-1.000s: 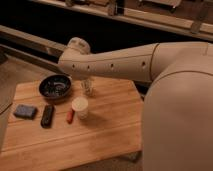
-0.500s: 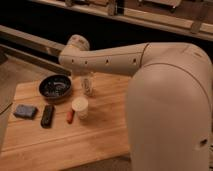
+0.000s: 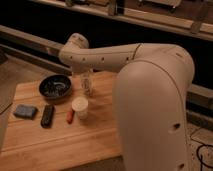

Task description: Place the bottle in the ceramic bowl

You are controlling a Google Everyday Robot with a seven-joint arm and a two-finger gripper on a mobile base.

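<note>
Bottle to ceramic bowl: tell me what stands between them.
Nothing visible does. The bottle stands just right of the ceramic bowl in the view, with no item between them. The white cup sits nearer the camera, off that line. The gripper hangs at the bottle.

Counter (image 3: 95,142): pale wood, matt. Ceramic bowl (image 3: 55,87): glossy black; bottle (image 3: 87,90): translucent, plastic-looking. End effector (image 3: 86,84), smooth cream shell, sits at the bottle beside the bowl.

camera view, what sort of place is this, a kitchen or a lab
Probably a lab or workshop test area: a wooden table holding a ceramic bowl and white cup, dark metal rails behind. The gripper hangs at the bottle beside the bowl.
</note>
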